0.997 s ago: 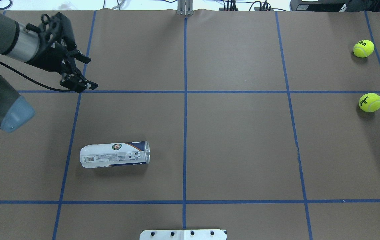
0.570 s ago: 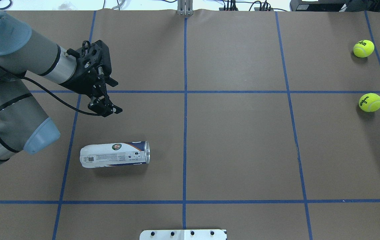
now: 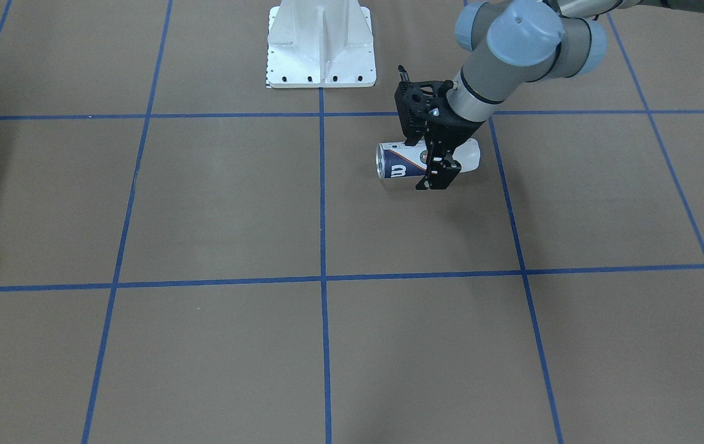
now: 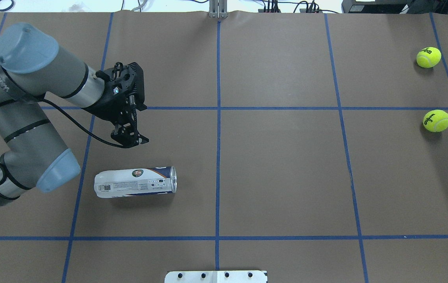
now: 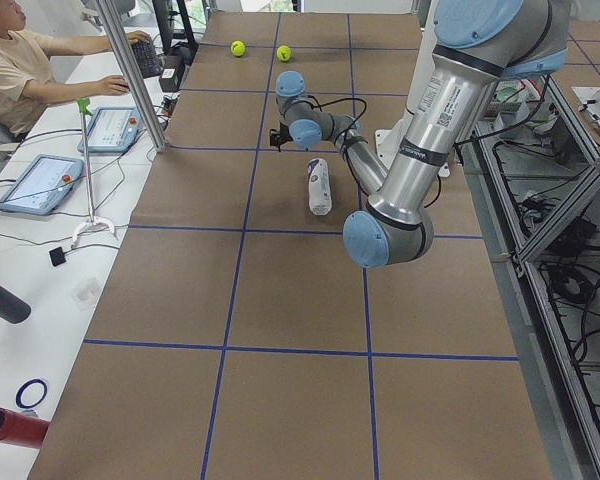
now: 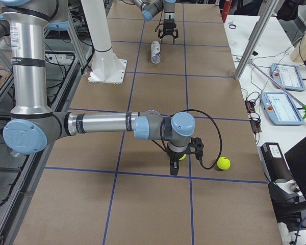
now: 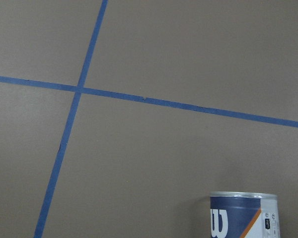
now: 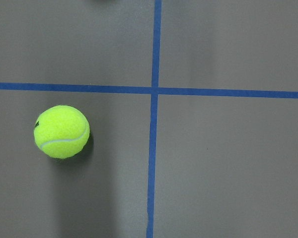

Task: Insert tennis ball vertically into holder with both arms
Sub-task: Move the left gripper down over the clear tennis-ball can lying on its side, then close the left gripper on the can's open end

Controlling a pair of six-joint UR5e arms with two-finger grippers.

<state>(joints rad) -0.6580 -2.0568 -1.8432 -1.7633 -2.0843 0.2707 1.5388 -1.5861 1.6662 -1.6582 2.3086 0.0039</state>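
The brown-papered worktop (image 4: 286,177) carries everything. The left arm (image 4: 39,67) reaches over its left half, and the left gripper (image 4: 130,140) hangs fingers-down with its fingers spread and nothing between them. It sits above the holder and a little towards the far edge, clear of it. The right arm (image 6: 102,123) stretches low towards the right end. Its right gripper (image 6: 177,162) hovers close to the balls, and its fingers are spread.

The holder (image 4: 135,182) lies on its side in the left half, somewhat nearer the robot's edge than the far edge. Its long axis runs along the worktop's length. The metal rim (image 4: 173,179) points towards the middle and the closed end towards the left end.

It looks light, thin-walled and smooth, so it would probably roll on its curve and dent under a hard squeeze. The safest hold is likely across the body around mid-length or nearer the closed end, leaving the rim free. It has to be stood upright before anything can drop in.

Two tennis balls (image 4: 428,57) (image 4: 436,120) rest near the right end, the first close to the far right corner. They are light, felted and grippy, and best pinched across the widest part.
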